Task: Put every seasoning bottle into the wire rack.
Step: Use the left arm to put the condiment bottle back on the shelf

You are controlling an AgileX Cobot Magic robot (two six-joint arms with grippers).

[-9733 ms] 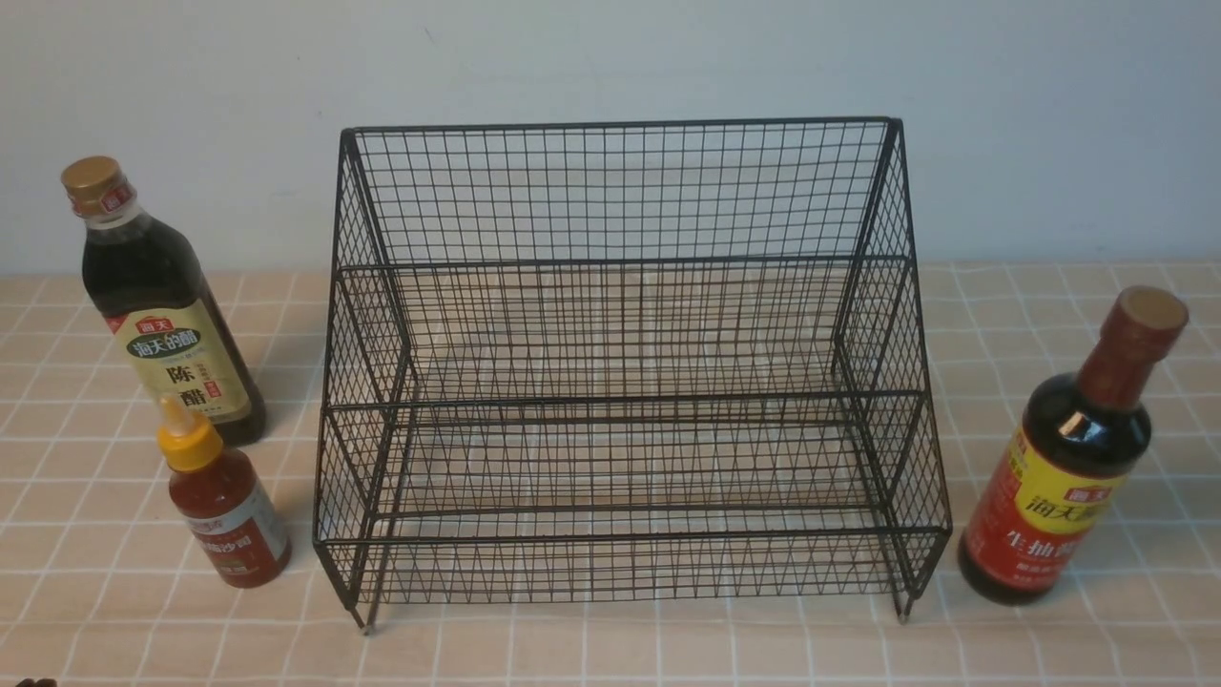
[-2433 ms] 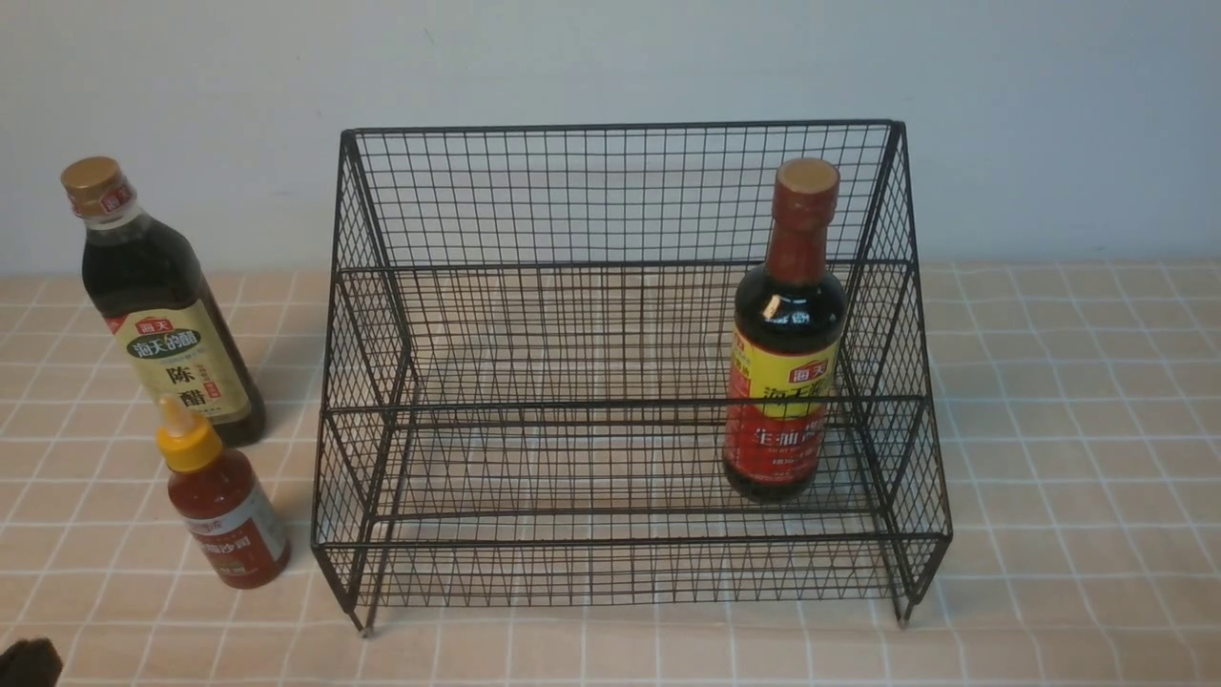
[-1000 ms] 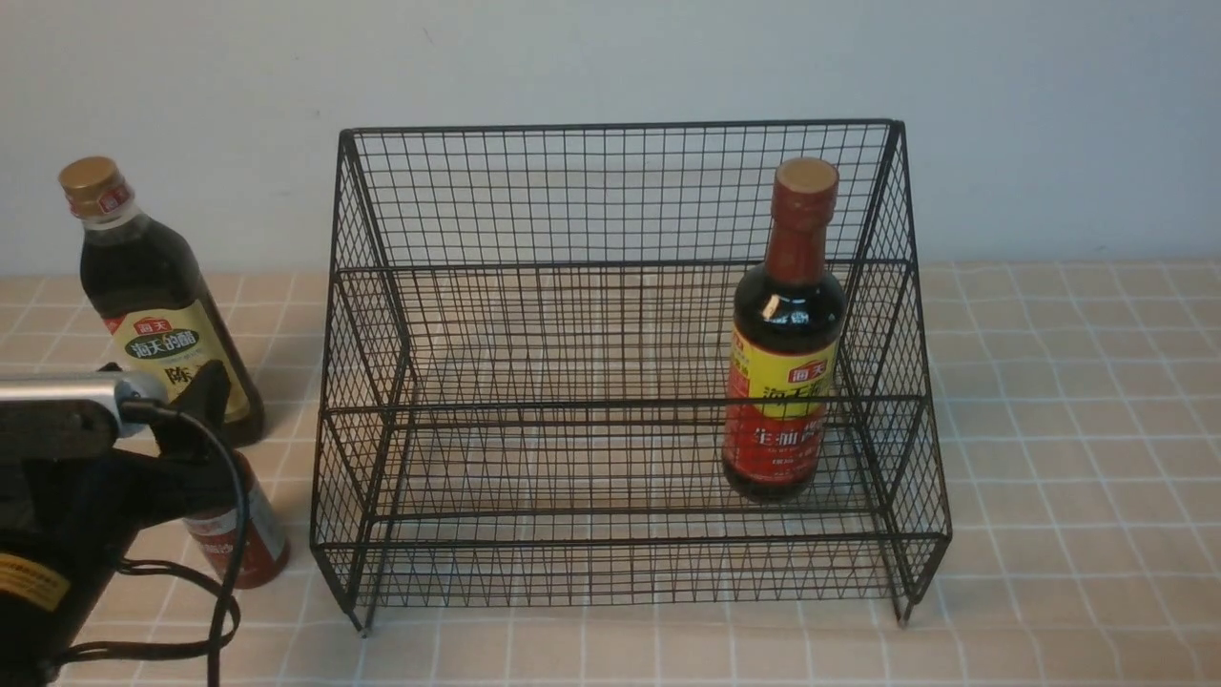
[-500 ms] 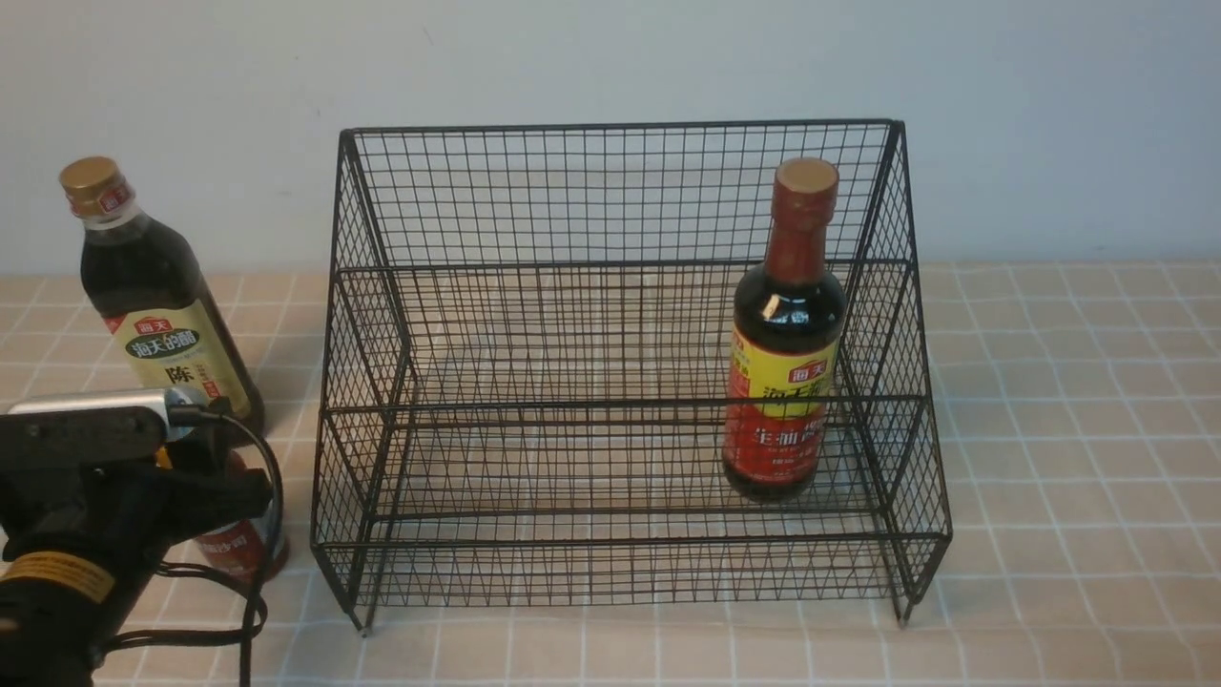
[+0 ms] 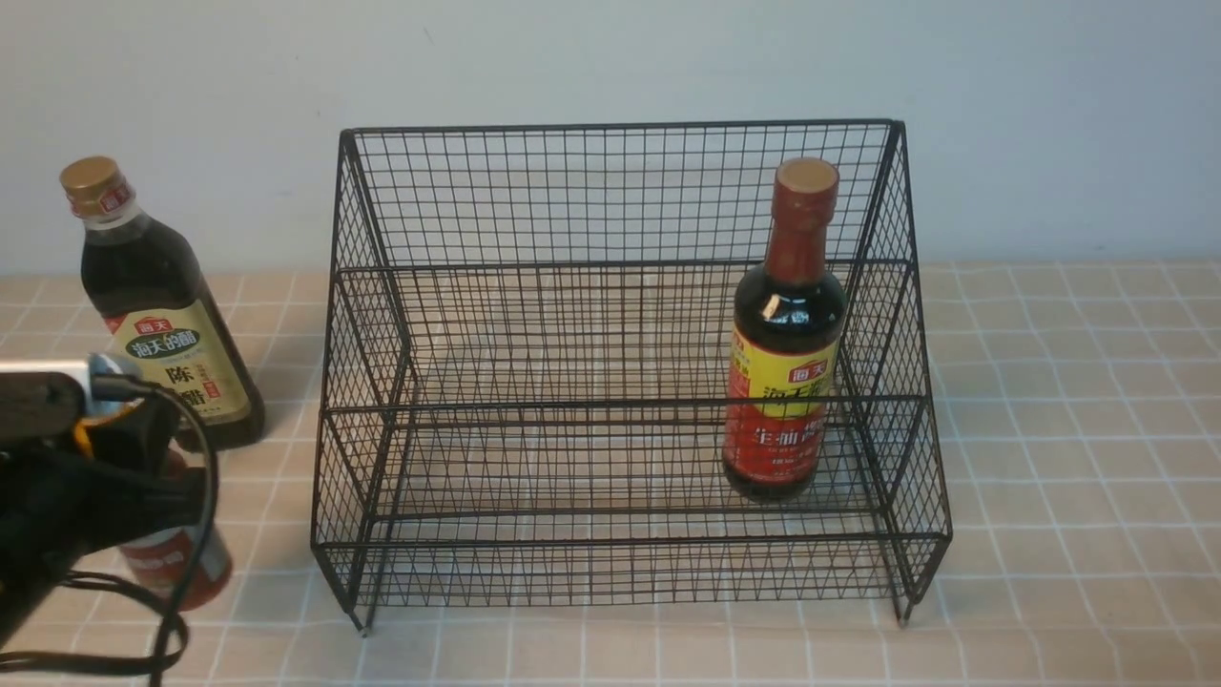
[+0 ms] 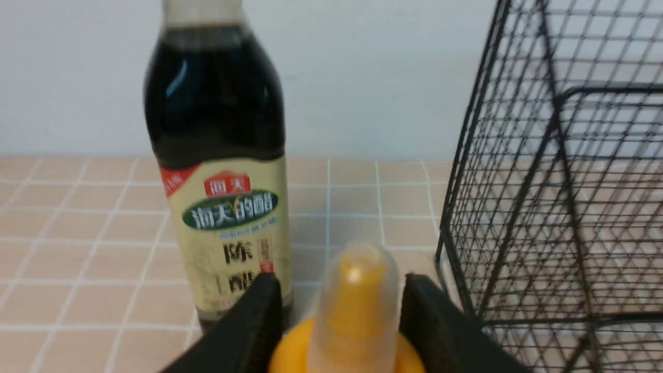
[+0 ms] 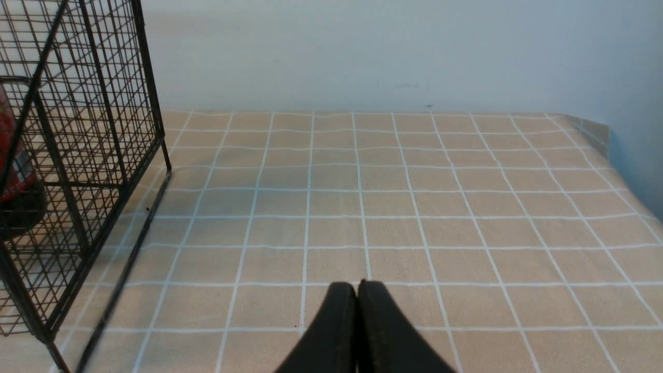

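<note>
We show the left gripper closed on the small red bottle: in the left wrist view its two black fingers press on either side of the yellow nozzle cap, touching the cap's wide collar. From the front, the gripper's dark body and cable hide the upper part of this bottle, and only its blurred red lower part with a pale label shows, outside the wire rack and to its left. We cannot tell whether its base touches the table. Just behind it the tall dark bottle — gold cap, beige label — stands upright on the table, also left of the rack and apart from its side mesh. The red-necked bottle stands upright inside the rack, on the middle tier near the right side wall, with its cap well below the top wire of the tall back. The rest of the rack holds no bottle. The right gripper has its fingers pressed together with nothing between them — it hangs over bare checked cloth to the right of the rack, whose corner post and side mesh show at the edge of the right wrist view.
</note>
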